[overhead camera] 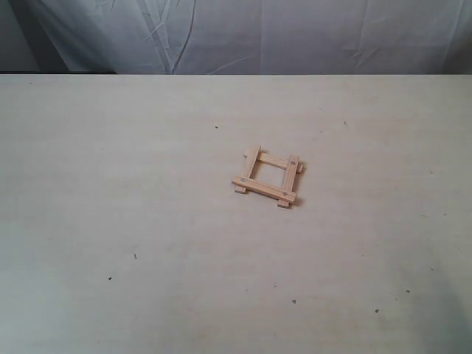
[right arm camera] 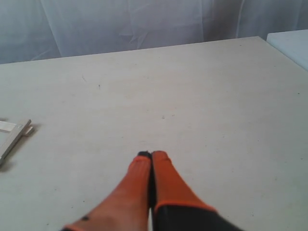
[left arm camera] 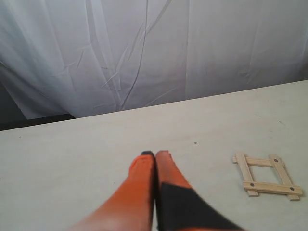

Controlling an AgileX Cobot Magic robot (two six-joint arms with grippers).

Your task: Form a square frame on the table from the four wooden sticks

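Observation:
The four wooden sticks lie crossed as a small square frame [overhead camera: 270, 175] a little right of the table's [overhead camera: 147, 192] middle. The front strip rests on top of the two side ones, which rest on top of the back one, ends overhanging. In the left wrist view the square frame [left arm camera: 267, 174] sits off to one side of my left gripper [left arm camera: 155, 155], which is shut and empty, well apart from it. My right gripper [right arm camera: 151, 155] is shut too, holding nothing; only one corner of the frame [right arm camera: 13, 137] shows at that view's edge. Neither gripper appears in the exterior view.
A creased white cloth backdrop [overhead camera: 243, 33] hangs behind the table's far edge. Small dark specks [overhead camera: 135, 256] dot the tabletop. A second pale surface [right arm camera: 291, 43] stands beyond the table's corner in the right wrist view.

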